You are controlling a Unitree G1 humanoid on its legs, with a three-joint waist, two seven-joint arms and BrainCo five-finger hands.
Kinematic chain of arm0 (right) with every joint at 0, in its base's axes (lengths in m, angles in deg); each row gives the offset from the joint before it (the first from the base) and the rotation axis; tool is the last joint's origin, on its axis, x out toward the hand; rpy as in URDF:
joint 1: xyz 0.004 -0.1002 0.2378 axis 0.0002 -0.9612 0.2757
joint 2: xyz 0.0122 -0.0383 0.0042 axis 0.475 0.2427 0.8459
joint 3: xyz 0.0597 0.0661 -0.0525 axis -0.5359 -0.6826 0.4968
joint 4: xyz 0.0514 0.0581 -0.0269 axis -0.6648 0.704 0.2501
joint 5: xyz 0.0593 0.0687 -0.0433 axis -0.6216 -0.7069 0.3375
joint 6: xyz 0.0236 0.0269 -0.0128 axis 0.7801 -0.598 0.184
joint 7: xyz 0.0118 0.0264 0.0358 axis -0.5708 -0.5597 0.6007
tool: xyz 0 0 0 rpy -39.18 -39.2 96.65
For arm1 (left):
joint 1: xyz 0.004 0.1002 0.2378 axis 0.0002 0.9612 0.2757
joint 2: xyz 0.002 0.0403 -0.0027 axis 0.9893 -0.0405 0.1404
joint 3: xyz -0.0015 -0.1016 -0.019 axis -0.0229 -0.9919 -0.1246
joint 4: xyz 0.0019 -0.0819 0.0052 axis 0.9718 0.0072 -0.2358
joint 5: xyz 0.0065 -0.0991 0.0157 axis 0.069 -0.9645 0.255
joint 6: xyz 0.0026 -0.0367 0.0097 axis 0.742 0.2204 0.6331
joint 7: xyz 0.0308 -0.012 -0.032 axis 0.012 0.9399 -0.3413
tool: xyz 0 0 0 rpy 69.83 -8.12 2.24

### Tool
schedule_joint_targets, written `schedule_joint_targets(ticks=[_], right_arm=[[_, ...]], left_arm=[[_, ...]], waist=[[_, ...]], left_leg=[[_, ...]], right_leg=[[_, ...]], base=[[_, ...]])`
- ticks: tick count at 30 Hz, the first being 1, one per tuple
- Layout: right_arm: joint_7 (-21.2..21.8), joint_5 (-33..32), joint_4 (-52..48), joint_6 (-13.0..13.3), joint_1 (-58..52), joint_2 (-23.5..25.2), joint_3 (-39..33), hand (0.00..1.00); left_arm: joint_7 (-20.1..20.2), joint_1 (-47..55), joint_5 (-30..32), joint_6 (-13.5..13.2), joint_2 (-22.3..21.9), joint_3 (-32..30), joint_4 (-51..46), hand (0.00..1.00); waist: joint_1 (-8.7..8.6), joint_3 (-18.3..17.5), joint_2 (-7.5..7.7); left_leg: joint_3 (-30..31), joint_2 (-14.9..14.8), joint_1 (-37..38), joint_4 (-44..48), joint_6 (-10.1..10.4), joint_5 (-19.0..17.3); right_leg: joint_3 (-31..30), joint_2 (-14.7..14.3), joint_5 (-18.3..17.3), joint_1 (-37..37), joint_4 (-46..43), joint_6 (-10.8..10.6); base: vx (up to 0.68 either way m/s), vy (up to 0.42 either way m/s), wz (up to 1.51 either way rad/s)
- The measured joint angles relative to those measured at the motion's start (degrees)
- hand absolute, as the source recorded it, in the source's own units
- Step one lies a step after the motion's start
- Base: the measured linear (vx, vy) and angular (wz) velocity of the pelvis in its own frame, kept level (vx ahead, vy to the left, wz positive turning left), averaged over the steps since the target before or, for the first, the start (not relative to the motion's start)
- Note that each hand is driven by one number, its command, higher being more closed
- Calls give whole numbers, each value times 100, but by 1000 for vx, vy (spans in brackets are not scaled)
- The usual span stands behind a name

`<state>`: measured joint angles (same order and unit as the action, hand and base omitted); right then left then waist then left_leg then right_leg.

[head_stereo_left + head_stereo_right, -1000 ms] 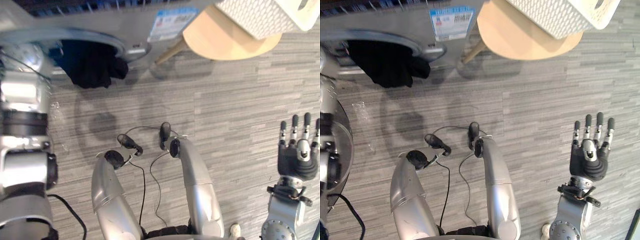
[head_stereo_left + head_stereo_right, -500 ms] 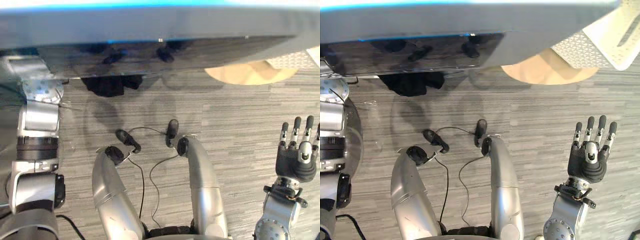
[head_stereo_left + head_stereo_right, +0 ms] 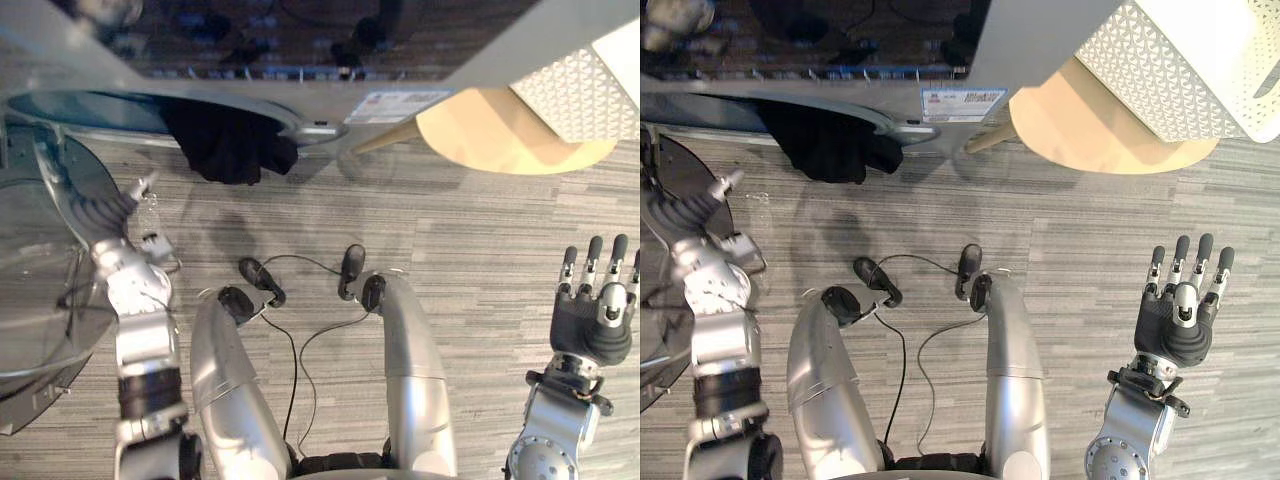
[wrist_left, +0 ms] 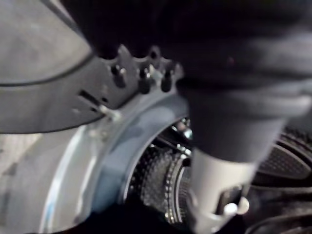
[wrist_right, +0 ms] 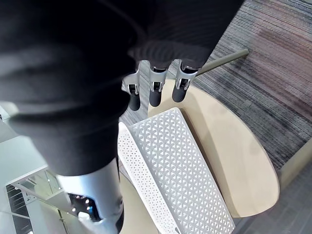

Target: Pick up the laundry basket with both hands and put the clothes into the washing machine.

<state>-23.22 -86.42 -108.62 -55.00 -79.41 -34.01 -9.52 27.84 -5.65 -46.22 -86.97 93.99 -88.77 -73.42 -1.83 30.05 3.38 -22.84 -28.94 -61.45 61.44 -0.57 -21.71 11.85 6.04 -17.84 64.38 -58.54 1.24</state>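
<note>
Left eye view is up. How far along are we?

— Nearly done, I judge. The basket [image 3: 1180, 60] sits on the round wooden stool [image 3: 1090, 125] beside the washing machine [image 3: 330, 100], and neither hand is on it. A bundle of dark clothes [image 3: 228, 145] lies in the mouth of the machine, part of it hanging out over the rim.

So what's left?

— I'd want that hanging part pushed in past the rim, then the door [image 3: 40, 290] swung closed; it stands wide open on my left. I can't see into the basket from here, so I can't promise it's empty.

And the hands?

— My left hand [image 3: 100, 215] is up by the open door. In its wrist view the fingertips [image 4: 143, 83] point at the metal drum [image 4: 161, 180] and hold nothing. The view is dim, but I read the fingers as loose, not curled. My right hand [image 3: 597, 320] hangs over bare floor [image 3: 480, 230], well apart from everything, fingers straight and spread, empty.

Any writing?

— One sticker [image 3: 962, 102] on the machine's front, just right of the opening: white with a blue band. The print is too small for me to read.
</note>
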Motion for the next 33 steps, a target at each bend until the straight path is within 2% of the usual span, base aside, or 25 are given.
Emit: schedule_joint_targets(ticks=[2, 6, 11, 17, 19, 22, 25, 28, 33], right_arm=[[-22, 0, 12, 0, 0, -2, 26, 0], [-176, 2, 77, 0, 0, 0, 111, 0], [-260, 1, 78, -1, 19, -5, 268, 0], [-361, -30, 81, 1, 77, -7, 270, 0], [-379, -44, 105, 5, 157, -12, 273, 0], [-381, -46, 130, 13, 194, -32, 305, 0], [-382, -48, 137, 13, 280, -41, 316, 0], [-382, -52, 145, 17, 369, -51, 348, 0], [-382, -62, 150, 28, 511, -56, 380, 0]], left_arm=[[-56, 271, 40, -6, -387, 70, -49, 0], [-54, 324, 31, -16, -796, 424, -52, 0], [-57, -90, -2, -34, -833, 561, 262, 0], [-54, -971, -38, 104, -496, 741, 1361, 0], [-50, -1250, -108, 129, -334, 749, 1778, 0], [-41, -1698, -259, 157, -128, 749, 2333, 0], [-27, -2090, -437, 242, 52, 736, 2902, 0], [8, -2477, -610, 286, 227, 741, 3407, 0], [175, -3039, -817, 357, 405, 930, 3828, 0]], waist=[[8, 14, -31], [18, 46, -86], [45, 95, -167], [32, 106, -184], [-51, 108, -180], [-63, 109, -175], [-100, 122, -152], [-223, 153, -65], [-293, 169, 35]], left_leg=[[75, 2, -47, 47, 38, -15], [140, 90, -100, 106, 64, 11], [324, 116, -329, 447, 7, 17], [551, 142, -618, 733, -26, -6], [553, 153, -671, 742, 5, -22], [547, 159, -789, 748, 4, -20], [544, 152, -915, 758, 4, -19], [556, 111, -1085, 846, -2, -23], [558, 83, -1364, 1095, -209, -106]], right_leg=[[22, 3, -40, 9, -40, -7], [46, 104, -40, 46, -179, 28], [64, 207, -87, 219, -563, 100], [73, 244, -128, 412, -846, 105], [59, 251, -129, 460, -848, 102], [31, 228, -170, 574, -800, 36], [32, 209, -171, 694, -731, 38], [35, 194, -165, 823, -738, 39], [-63, 198, 45, 1149, -944, 13]], base=[[-128, -110, 6], [-90, -93, 13], [-40, -91, 9], [-80, -102, 5], [-110, -87, 3], [-110, -79, -9], [-69, -46, -16], [-15, -27, -9], [8, -9, -8]])
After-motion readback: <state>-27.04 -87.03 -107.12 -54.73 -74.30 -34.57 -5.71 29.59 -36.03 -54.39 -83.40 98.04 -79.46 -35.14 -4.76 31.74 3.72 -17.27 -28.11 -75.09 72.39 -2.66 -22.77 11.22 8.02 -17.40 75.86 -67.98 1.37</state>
